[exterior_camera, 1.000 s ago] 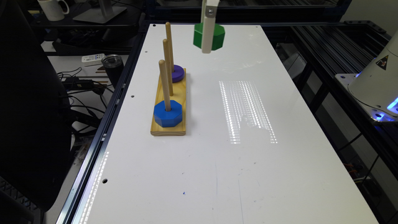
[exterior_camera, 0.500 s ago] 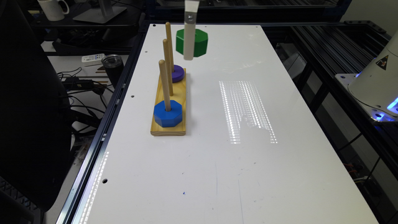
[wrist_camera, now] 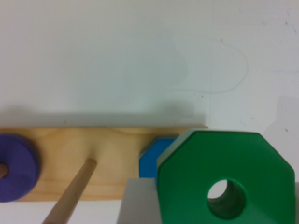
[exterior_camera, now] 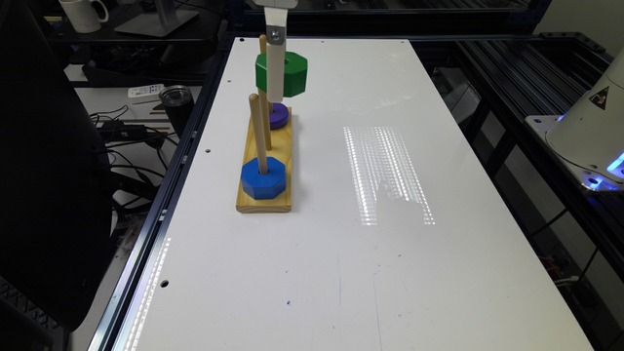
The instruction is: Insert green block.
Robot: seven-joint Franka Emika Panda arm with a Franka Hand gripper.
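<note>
While I watch the exterior view, the green block (exterior_camera: 288,74) hangs in the air above the near end of the wooden base (exterior_camera: 264,168), its flat octagonal face up and its round centre hole pointing straight down; it has no real long axis, being as wide one way as the other. My tool (exterior_camera: 276,73) is pinching it by the sides, one pale finger (exterior_camera: 275,70) running down its near face. Going from that view's left: a white mug (exterior_camera: 82,13) and a dark tumbler (exterior_camera: 177,106) off the table (exterior_camera: 380,273), then the base with three plain wooden pegs, the blue block (exterior_camera: 263,177) on the nearest peg and the purple disc (exterior_camera: 279,116) further back. I can read no writing anywhere. On the wrist view the green block (wrist_camera: 227,178) looks smooth and matte, with the blue block (wrist_camera: 153,157) partly behind it.
</note>
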